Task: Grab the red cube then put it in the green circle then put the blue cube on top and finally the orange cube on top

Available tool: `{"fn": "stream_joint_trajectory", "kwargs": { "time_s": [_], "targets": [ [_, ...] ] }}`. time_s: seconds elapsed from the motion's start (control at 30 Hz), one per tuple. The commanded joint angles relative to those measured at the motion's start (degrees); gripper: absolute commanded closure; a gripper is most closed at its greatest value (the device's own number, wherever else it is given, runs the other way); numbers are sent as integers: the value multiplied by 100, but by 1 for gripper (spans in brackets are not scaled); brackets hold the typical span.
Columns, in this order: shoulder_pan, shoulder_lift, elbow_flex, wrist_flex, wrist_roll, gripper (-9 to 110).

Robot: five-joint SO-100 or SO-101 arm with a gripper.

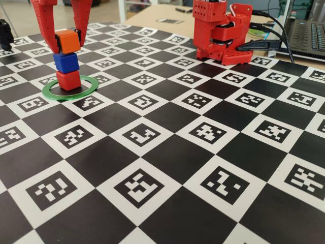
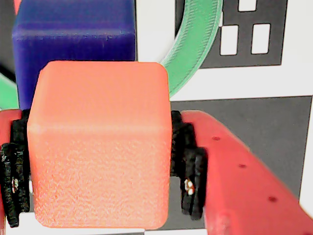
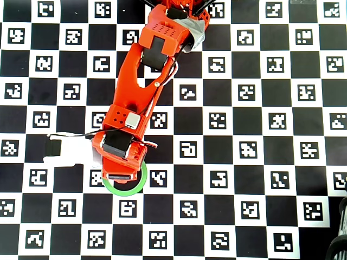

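In the fixed view the red cube (image 1: 68, 80) sits inside the green circle (image 1: 61, 96). The blue cube (image 1: 65, 61) is stacked on it, and the orange cube (image 1: 67, 41) is on top, turned slightly off square. My gripper (image 1: 67, 43) comes down from above, shut on the orange cube. In the wrist view the orange cube (image 2: 98, 147) fills the space between the black pads (image 2: 188, 166), with the blue cube (image 2: 73, 34) and part of the green circle (image 2: 195, 44) behind it. From overhead my arm hides the stack; only the green circle (image 3: 127, 190) shows.
The arm's red base (image 1: 223, 33) stands at the back right of the checkered marker board, with cables (image 1: 274, 30) leading to a laptop (image 1: 307, 35). A black object (image 1: 5, 33) sits at the left edge.
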Motion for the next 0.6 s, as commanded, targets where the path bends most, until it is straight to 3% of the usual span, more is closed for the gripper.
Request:
{"fn": "stream_joint_trajectory", "kwargs": {
  "time_s": [0.0,0.57],
  "targets": [
    [70,369,-62,44,-26,93],
    [158,343,-53,-264,-88,93]
  ]
}}
